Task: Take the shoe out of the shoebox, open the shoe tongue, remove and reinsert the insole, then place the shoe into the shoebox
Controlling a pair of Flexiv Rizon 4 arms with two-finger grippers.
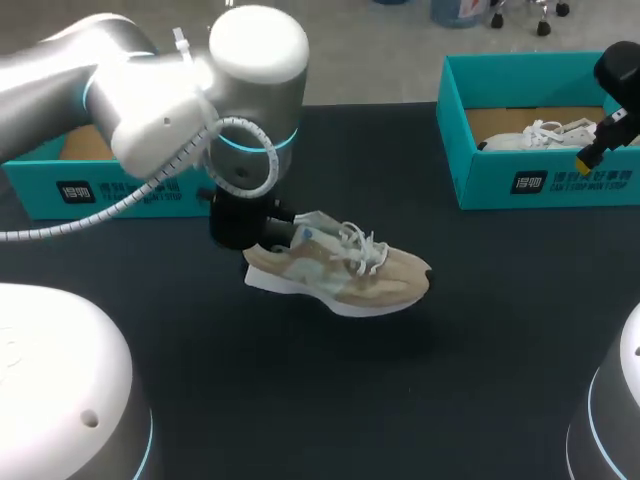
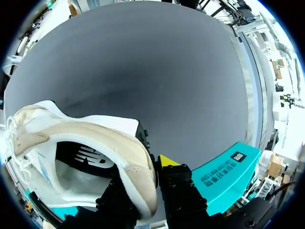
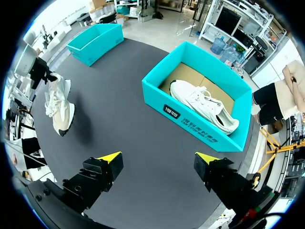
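While L end effector [image 2: 144, 180] clamps shoe [image 1: 340, 268] by heel mid-surface [image 1: 420, 390], R end effector [image 3: 157, 163], fingers apart, hangs by shoebox [image 3: 190, 123] edge, well right of shoe.

Left arm [image 1: 60, 75]: matte silver-grey tubular links, rounded white joint caps [image 1: 258, 40], glowing cyan rings [image 1: 262, 140] at the joint seams. A white ribbed cable [image 1: 130, 202] runs loose along the outside and coils at the wrist, with a white cable tie [image 1: 181, 45] near the upper cap. Left gripper [image 2: 147, 179]: black blocky body with recessed screw holes, one yellow wedge tip [image 2: 167, 160] showing. Right gripper [image 3: 157, 160]: two black stepped fingers [image 3: 95, 179], each ending in a bright yellow triangular tip. Two large white-and-grey domed housings [image 1: 60, 380] fill the head view's near corners, each edged with a cyan band.
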